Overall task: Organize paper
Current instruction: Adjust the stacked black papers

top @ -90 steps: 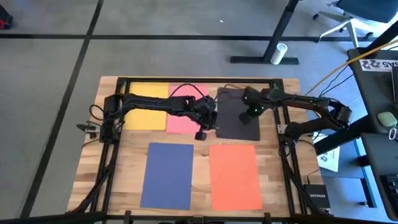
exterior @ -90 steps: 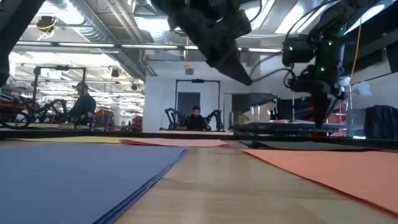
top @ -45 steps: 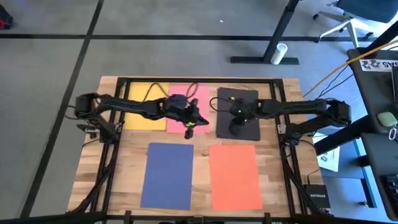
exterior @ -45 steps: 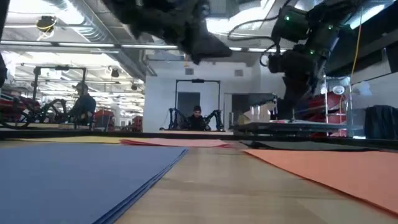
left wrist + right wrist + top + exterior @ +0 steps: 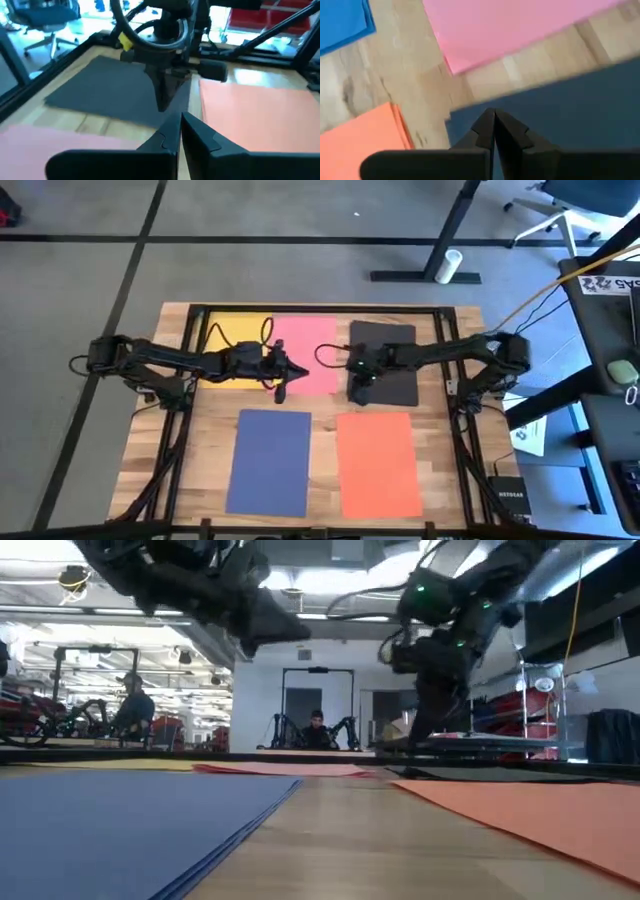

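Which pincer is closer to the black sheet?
Right. The right pincer is over the black sheet's near-left corner; the left pincer hangs over the pink sheet beside it.

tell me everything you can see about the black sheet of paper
The black sheet is a thin, matte rectangle lying flat on the wooden table, at the right end of the far row, beside the pink sheet and apart from it. The right gripper, shut, is at its near left corner; contact cannot be confirmed.
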### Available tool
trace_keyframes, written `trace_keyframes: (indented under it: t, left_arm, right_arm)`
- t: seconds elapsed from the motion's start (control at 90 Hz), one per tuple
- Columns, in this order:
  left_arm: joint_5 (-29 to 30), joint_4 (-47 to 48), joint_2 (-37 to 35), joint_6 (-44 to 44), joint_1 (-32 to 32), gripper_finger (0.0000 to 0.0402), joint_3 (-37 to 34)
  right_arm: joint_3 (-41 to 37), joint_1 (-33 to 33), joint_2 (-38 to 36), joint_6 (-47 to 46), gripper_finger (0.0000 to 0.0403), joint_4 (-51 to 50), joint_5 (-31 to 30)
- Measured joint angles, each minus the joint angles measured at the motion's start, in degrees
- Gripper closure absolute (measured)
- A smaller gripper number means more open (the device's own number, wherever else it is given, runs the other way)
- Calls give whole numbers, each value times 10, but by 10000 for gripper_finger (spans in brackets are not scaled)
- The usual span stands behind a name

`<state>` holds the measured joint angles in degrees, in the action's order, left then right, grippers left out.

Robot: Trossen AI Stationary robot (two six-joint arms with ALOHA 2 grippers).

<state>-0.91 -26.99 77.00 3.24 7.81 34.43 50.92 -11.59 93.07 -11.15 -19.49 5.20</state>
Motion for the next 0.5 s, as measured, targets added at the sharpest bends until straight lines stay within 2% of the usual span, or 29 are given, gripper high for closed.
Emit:
trace_keyframes:
  t: [0.289, 0.5]
  left_arm:
    - [15, -7, -4, 3, -10, 402, -15]
    - [16, -6, -3, -2, -11, 402, -14]
  right_arm:
    - [86, 0, 114, 50, 403, -22, 33]
    - [107, 0, 144, 55, 403, -50, 43]
